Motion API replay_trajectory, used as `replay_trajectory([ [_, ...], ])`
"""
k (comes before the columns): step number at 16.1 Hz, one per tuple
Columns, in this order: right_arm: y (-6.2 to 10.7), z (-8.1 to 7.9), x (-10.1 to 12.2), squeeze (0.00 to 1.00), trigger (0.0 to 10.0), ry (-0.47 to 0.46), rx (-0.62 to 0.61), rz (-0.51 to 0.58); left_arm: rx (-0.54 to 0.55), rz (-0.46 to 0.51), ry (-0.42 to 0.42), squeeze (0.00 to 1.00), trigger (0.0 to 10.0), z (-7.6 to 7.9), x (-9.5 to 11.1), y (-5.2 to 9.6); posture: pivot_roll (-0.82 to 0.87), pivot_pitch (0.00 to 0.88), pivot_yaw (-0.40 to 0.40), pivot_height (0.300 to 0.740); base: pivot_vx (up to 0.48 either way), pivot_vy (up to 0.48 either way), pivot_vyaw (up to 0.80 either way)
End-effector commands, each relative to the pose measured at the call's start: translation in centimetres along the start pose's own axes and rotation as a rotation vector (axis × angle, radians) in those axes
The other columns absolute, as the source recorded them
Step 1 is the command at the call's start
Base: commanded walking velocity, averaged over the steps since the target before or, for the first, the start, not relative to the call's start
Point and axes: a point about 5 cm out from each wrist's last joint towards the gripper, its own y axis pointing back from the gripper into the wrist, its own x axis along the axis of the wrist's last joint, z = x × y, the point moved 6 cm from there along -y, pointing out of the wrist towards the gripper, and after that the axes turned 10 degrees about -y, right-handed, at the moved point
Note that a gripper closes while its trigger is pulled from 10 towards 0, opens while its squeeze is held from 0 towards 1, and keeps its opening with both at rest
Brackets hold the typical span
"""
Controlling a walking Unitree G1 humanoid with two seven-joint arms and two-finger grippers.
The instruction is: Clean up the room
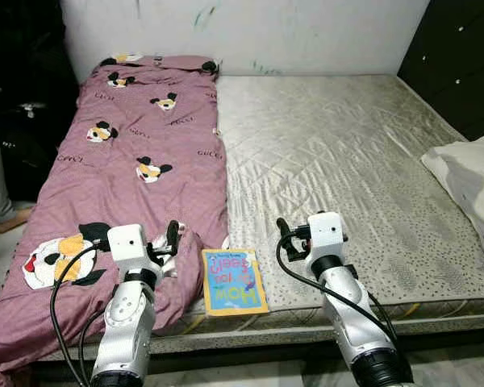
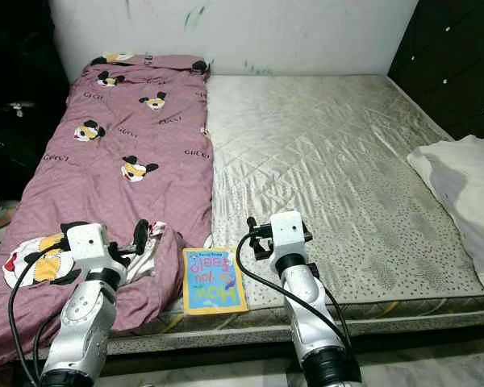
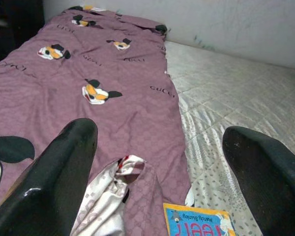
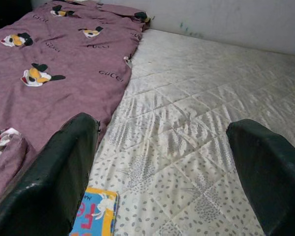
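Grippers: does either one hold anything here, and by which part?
Nothing is held. The left tool and right tool both hover open above the bed, near the book.

The blanket (image 1: 137,153) is soft purple cloth with no shine, printed with cartoon mice. The mattress (image 1: 347,153) is grey stitched cloth, a little shiny, with bumpy squares. The book (image 1: 233,280) has a smooth, bright paper cover. Both arms look like silver metal. The left claw (image 3: 157,187) has shiny black fingers (image 3: 49,191). The pillow (image 1: 476,181) is white cloth.
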Motion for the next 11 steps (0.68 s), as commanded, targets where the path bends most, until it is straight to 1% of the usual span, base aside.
replay_trajectory([
  [1, 0.08, 0.06, 0.25, 0.0, 10.0, -0.002, 0.003, 0.004, 0.005, 0.002, 0.001, 0.0, 10.0, -0.03, 0.18, 0.05, -0.02, 0.069, -0.044, 0.74, 0.0, 0.0, 0.0],
  [11, 0.04, -0.12, 0.24, 0.0, 10.0, -0.021, -0.011, -0.001, -0.011, -0.009, -0.008, 0.0, 10.0, -0.16, 0.25, -0.13, -0.01, 0.073, -0.029, 0.74, 0.0, 0.0, 0.0],
])
